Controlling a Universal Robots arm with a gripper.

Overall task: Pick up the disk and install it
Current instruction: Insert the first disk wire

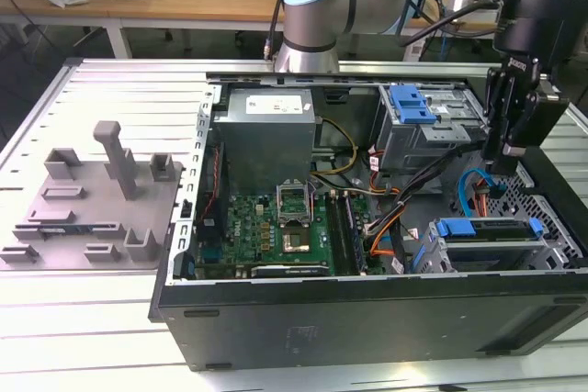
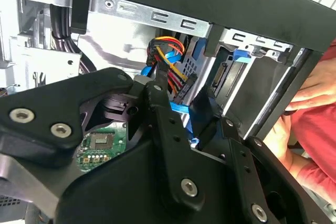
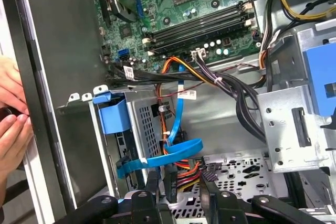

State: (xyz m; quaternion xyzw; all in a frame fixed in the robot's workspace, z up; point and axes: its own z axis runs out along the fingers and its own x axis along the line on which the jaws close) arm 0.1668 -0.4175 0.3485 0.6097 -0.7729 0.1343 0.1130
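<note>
Open PC case [image 1: 367, 319] lying on its side on slatted metal surface [image 1: 83, 328], ext. view; grey fixture tray [image 1: 92, 199] on the surface, right beside the case, toward the exterior view's left. Inside: motherboard [image 1: 276, 227] at centre, power supply [image 1: 266, 130] behind it, drive cage w/ blue clip [image 1: 411, 103] at the far right corner. Disk [image 1: 485, 229] sits in the lower cage at the case's near right corner, blue carrier edge facing up; in the first wrist view its blue carrier tab [image 3: 113, 115] shows at the cage mouth. Pincer [image 1: 501, 155] hangs over the case's right end, above and just behind the disk, not touching it; in the first wrist view the pincer [image 3: 179, 182] has its fingers [image 3: 153, 184] parted and nothing clamped, w/ a blue flat cable [image 3: 163, 156] and orange-red wires just beyond the tips. A person's hand [image 3: 11, 124] rests at the case's outer wall, near the disk's cage; the hand and a red sleeve [image 2: 320, 145] also appear in the second wrist view.
</note>
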